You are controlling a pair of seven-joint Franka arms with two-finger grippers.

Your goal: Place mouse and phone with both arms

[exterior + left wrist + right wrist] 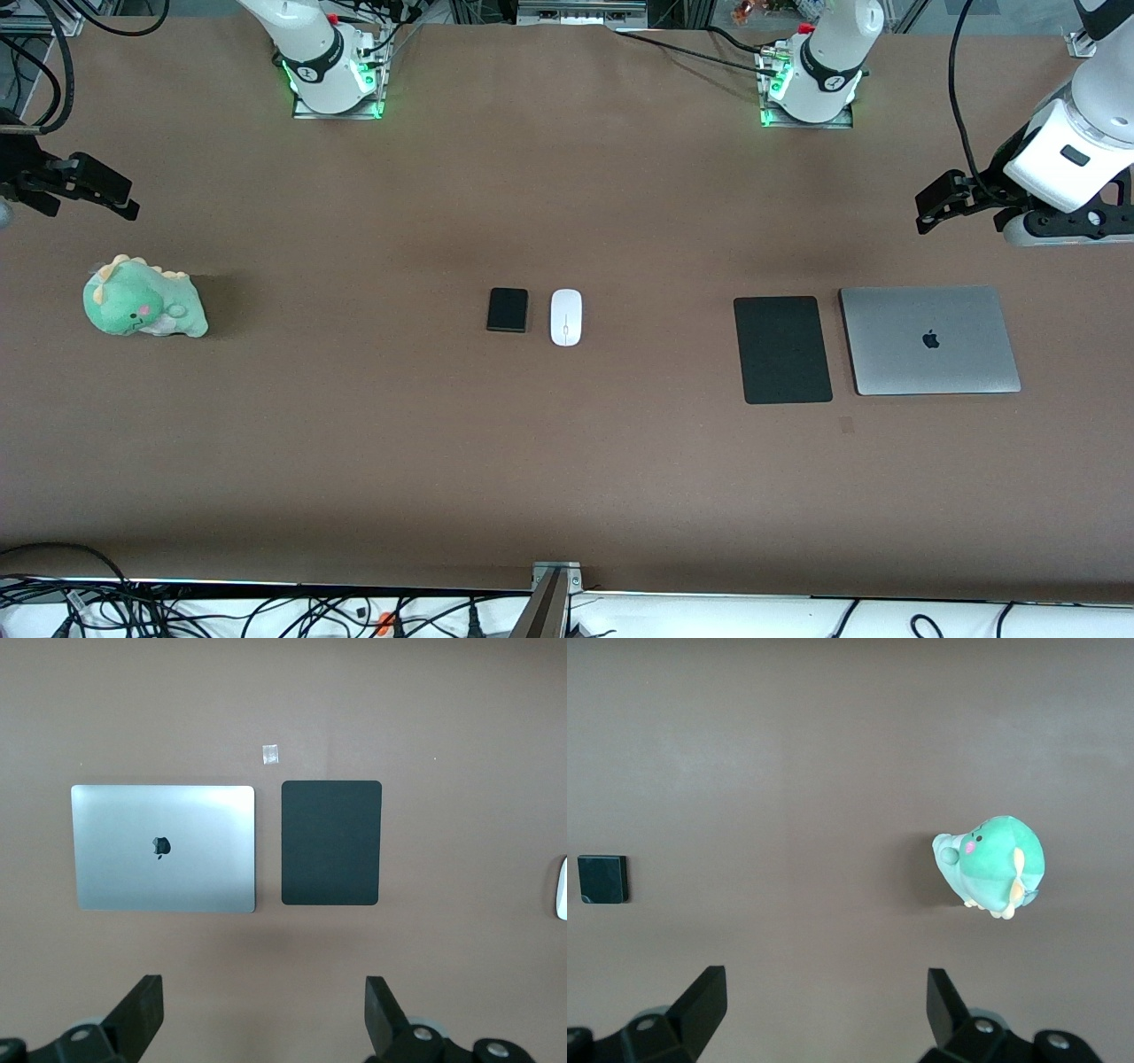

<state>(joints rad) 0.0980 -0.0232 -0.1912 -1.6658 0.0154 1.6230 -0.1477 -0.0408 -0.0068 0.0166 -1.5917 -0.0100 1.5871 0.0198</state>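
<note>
The white oval mouse (565,316) and the small black phone (508,310) lie side by side at the middle of the brown table, the phone toward the right arm's end. The phone also shows in the right wrist view (602,879); a sliver of the mouse shows in the left wrist view (562,889). My left gripper (932,206) is open and empty, up in the air at its end of the table, over bare table beside the laptop. My right gripper (111,197) is open and empty, in the air over the table by the plush toy.
A flat black mouse pad (782,349) and a closed silver laptop (928,339) lie side by side toward the left arm's end. A green dinosaur plush (142,299) sits toward the right arm's end. A small clear scrap (271,753) lies near the pad.
</note>
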